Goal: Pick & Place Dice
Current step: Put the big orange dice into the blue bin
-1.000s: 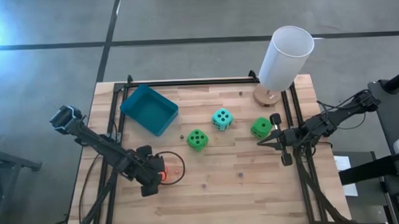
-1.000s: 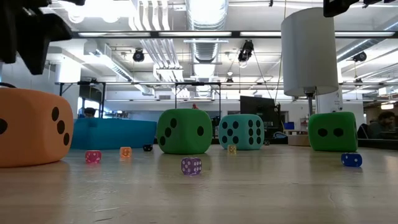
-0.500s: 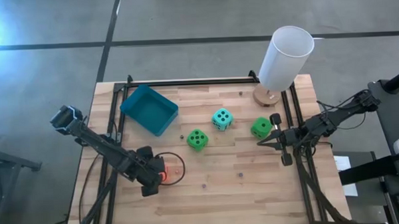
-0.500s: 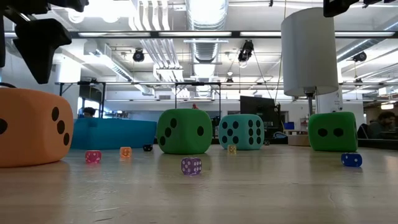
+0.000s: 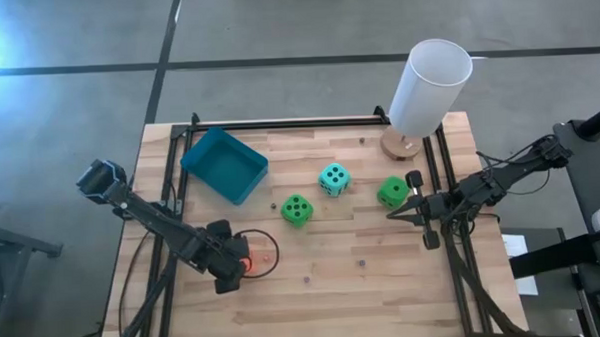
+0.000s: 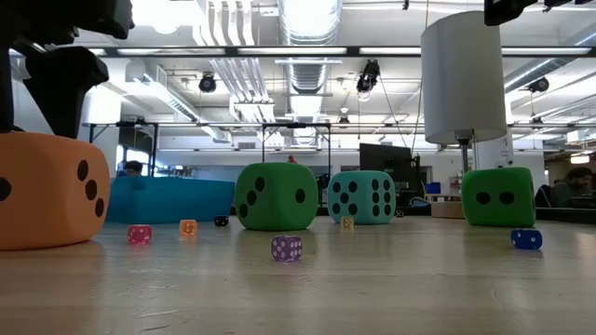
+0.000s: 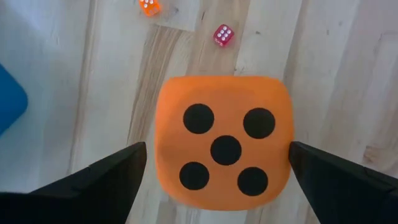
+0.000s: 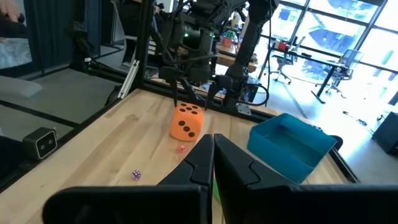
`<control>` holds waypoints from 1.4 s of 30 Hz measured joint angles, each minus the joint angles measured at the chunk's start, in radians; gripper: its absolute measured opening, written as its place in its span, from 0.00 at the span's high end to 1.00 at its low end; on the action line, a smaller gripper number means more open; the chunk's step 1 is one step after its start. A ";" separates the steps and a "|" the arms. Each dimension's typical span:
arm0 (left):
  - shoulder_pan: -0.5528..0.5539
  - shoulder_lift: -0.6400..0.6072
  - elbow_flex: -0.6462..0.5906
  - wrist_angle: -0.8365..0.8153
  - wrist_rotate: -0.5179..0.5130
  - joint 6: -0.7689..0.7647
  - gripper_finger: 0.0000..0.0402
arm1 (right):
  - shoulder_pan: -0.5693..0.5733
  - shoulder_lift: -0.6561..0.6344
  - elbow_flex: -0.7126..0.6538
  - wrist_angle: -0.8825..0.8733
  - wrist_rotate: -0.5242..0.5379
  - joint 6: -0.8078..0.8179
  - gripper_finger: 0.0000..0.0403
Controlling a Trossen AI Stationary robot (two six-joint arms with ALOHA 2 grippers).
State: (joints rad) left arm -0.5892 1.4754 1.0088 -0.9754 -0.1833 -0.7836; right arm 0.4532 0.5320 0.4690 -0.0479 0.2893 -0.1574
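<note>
The orange-red die (image 7: pixel 224 149) rests on the wood table at the near left, five pips up. My left gripper (image 7: pixel 217 146) points down over it, open, with one finger on each side (image 5: pixel 239 263); I cannot tell whether they touch it. Two green dice (image 5: pixel 296 210) (image 5: pixel 392 192) and a teal die (image 5: pixel 332 178) sit on the table mid-right. My right gripper (image 5: pixel 390 215) waits level and shut beside the right green die. The blue tray (image 5: pixel 224 163) stands at the far left.
A white cylinder on a round wooden foot (image 5: pixel 429 84) stands at the far right corner. Several tiny coloured dice (image 6: pixel 286 247) lie scattered on the wood. Black rails (image 5: pixel 171 193) run along the table's left, right and far edges.
My left gripper has come down toward the orange-red die, still pointing down; in the low view its dark finger now reaches the level of the die's top. The dice have stayed in place.
</note>
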 joint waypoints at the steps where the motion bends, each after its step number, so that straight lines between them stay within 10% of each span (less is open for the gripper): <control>1: 0.000 0.000 0.000 0.003 0.000 0.000 0.01 | 0.000 0.000 0.000 0.000 0.000 0.000 0.98; 42: 0.002 0.001 -0.021 0.020 0.031 -0.255 0.01 | 0.000 0.000 0.000 0.000 0.000 0.000 0.98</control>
State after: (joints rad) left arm -0.5873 1.4764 0.9875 -0.9557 -0.1526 -1.0384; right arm 0.4534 0.5320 0.4690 -0.0479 0.2893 -0.1574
